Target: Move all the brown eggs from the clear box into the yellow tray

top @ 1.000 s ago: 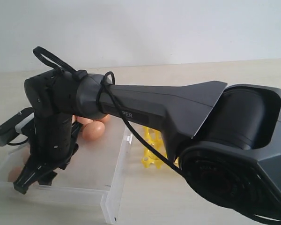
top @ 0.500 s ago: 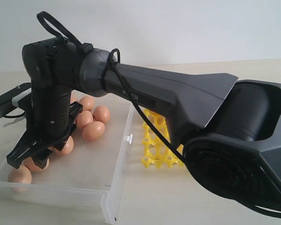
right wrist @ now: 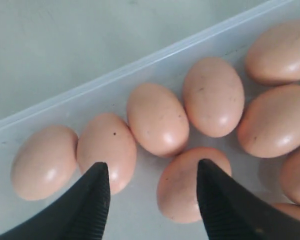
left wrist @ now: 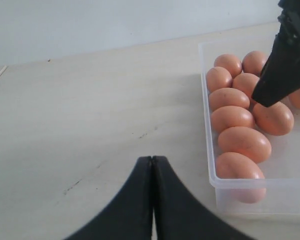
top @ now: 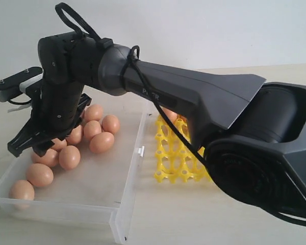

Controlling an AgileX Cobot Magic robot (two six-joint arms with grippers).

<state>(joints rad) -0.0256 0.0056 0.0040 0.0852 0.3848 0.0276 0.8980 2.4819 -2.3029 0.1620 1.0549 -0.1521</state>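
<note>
right gripper (right wrist: 152, 171) hangs over brown eggs (right wrist: 157, 120) in clear box (top: 56, 206), jaws wide, empty, likely lining up a pick for yellow tray (top: 171, 168); left gripper (left wrist: 152, 160) pinched closed, parked aside.

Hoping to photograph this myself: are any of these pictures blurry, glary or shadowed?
Exterior view: even light, the right arm looms near the lens, hiding part of the yellow tray. Right wrist view: brown eggs sharp, small highlights. Left wrist view: soft light, faint shadows.
</note>
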